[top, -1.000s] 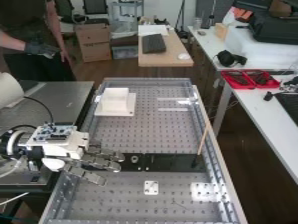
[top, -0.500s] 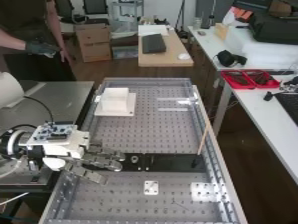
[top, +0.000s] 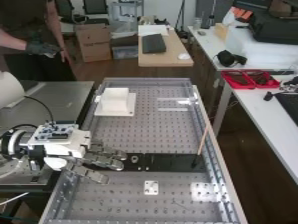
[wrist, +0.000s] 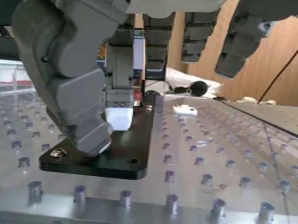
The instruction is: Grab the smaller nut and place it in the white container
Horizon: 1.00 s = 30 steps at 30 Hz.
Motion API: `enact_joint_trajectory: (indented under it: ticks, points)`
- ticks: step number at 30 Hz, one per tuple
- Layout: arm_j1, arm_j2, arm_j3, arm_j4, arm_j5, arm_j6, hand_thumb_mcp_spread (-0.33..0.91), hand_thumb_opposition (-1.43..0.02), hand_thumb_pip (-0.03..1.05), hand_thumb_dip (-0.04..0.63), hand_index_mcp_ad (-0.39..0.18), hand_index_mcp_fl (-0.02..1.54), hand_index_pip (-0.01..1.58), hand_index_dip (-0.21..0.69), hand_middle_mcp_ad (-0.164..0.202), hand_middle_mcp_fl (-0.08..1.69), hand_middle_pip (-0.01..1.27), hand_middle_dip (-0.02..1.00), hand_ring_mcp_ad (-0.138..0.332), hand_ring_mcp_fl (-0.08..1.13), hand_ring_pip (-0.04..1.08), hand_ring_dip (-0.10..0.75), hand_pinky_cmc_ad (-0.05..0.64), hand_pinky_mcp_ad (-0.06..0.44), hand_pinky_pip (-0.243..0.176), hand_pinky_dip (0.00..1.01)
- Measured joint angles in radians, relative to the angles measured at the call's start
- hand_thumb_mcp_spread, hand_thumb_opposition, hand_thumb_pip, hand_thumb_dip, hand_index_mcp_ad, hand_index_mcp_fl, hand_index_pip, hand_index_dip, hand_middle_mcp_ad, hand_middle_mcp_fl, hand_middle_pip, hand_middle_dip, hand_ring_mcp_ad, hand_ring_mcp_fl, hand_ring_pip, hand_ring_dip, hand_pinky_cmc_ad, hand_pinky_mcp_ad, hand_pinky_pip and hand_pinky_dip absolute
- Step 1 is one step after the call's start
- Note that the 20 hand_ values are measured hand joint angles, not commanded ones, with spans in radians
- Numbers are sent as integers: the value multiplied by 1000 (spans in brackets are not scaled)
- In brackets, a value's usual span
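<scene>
Where my high view looks down the desk [top: 136, 202], the hand [top: 100, 160] sits at left, lower half, over the left end of the black plate [top: 174, 162]. Hand's open: fingers straight, pointing toward frame centre, spread a bit. I see nothing gripped. Wrist view agrees, thumb [wrist: 81, 107] angled down at the plate, a pale-tipped finger [wrist: 119, 119] just beside it, other fingers hanging well apart. Can't tell if the thumb tip touches the plate.

Nut: small ring-shaped piece [top: 134, 159] on the plate's left part, just past the fingertips, lower centre-left of the high view. Too small for me to say if it's the smaller nut. Wrist view also gives me a shiny metal fastener [wrist: 58, 153] on the plate near the thumb.

White container [top: 115, 100] is upper centre-left, on a flat white base [top: 125, 113], well apart from the hand. Thin wooden stick [top: 203, 140] stands tilted at right of centre, dark lower end by the plate. Small white plate with holes [top: 151, 187], lower centre.
</scene>
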Motion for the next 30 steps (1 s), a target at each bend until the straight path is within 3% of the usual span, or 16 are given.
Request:
enact_joint_trajectory:
  ticks: [8,12,16,30]
  points:
    - [1,-3,10,-6,-2,2,456,-906,588,218,-133,415,1513,204,28,58,138,206,126,0,101,113,346,278,21,180]
    - [0,9,11,-12,-6,4,456,-946,585,169,-131,475,1510,202,30,58,138,206,126,0,101,115,346,278,21,180]
    - [1,21,12,-16,-12,9,480,-984,590,173,-136,496,1546,253,26,56,138,206,126,0,108,120,349,278,21,180]
    - [14,75,17,-35,-37,22,480,-984,590,173,-136,496,1545,257,26,56,138,206,126,0,105,124,335,278,37,180]
